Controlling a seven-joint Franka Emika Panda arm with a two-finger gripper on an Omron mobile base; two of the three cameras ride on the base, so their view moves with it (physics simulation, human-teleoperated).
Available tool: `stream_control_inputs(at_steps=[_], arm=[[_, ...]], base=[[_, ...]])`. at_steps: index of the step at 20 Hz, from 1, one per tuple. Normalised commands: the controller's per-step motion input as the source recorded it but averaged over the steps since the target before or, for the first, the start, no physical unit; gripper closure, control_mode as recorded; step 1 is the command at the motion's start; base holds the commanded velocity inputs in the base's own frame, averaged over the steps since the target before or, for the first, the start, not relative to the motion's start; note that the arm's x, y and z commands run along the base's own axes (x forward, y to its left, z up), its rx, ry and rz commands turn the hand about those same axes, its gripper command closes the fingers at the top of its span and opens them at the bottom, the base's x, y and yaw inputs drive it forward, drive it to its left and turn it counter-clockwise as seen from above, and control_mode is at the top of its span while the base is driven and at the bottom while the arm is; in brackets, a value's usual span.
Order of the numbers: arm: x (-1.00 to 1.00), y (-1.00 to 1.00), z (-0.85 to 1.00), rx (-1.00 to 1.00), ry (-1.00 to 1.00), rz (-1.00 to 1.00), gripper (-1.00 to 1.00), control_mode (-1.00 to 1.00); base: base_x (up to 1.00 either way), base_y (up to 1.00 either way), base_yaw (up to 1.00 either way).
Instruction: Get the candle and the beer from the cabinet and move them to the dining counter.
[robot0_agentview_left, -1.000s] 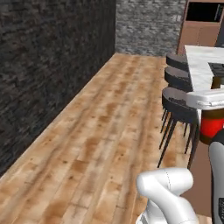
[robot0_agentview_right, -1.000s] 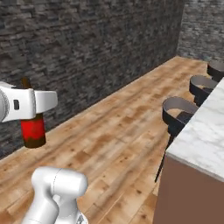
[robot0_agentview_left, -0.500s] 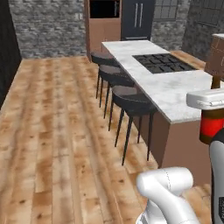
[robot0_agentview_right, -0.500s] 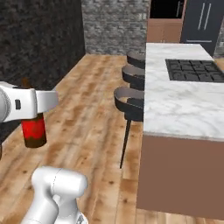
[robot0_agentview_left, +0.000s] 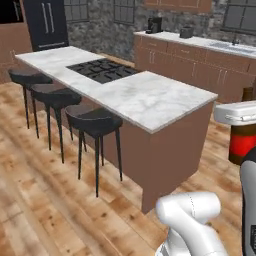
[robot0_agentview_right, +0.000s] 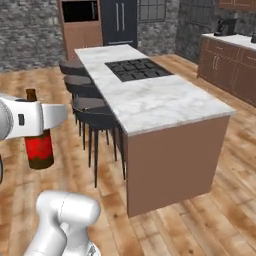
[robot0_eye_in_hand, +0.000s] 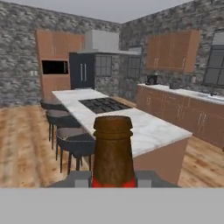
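The beer (robot0_agentview_left: 242, 143) is a dark brown bottle with a red label, and it hangs upright in my gripper (robot0_agentview_left: 239, 114), which is shut on it. From the other side the beer (robot0_agentview_right: 39, 148) shows below the white hand of the gripper (robot0_agentview_right: 31, 118). In the hand view its neck (robot0_eye_in_hand: 113, 151) rises between the dark fingertips (robot0_eye_in_hand: 80, 179). The dining counter (robot0_agentview_left: 150, 98), white marble with a black cooktop (robot0_agentview_left: 102, 70), lies ahead of the bottle, apart from it. The candle is out of view.
Three black bar stools (robot0_agentview_left: 95, 123) line the island's near long side (robot0_agentview_right: 90, 111). Behind it run a marble counter with a sink (robot0_agentview_left: 220, 46), brown wall cabinets (robot0_eye_in_hand: 173, 51) and a dark fridge (robot0_agentview_left: 47, 22). Wood floor surrounds the island.
The whole picture has swung from the dark stone wall round to the island, so the base has turned. The bottle stays in the shut gripper throughout.
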Motion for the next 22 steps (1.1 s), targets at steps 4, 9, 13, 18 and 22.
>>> stream_control_inputs(at_steps=[4,9,13,18,22], arm=[[0.0,0.0,0.0,0.0,0.0,0.0,1.0,1.0],[0.0,0.0,0.0,0.0,0.0,0.0,1.0,1.0],[0.0,0.0,0.0,0.0,0.0,0.0,1.0,1.0],[0.0,0.0,0.0,0.0,0.0,0.0,1.0,1.0],[0.0,0.0,0.0,0.0,0.0,0.0,1.0,1.0]], base=[[0.0,0.85,-0.7],[0.0,0.9,-0.69],[0.01,0.9,-0.69],[0.1,0.95,-0.68],[0.11,0.99,-0.65]])
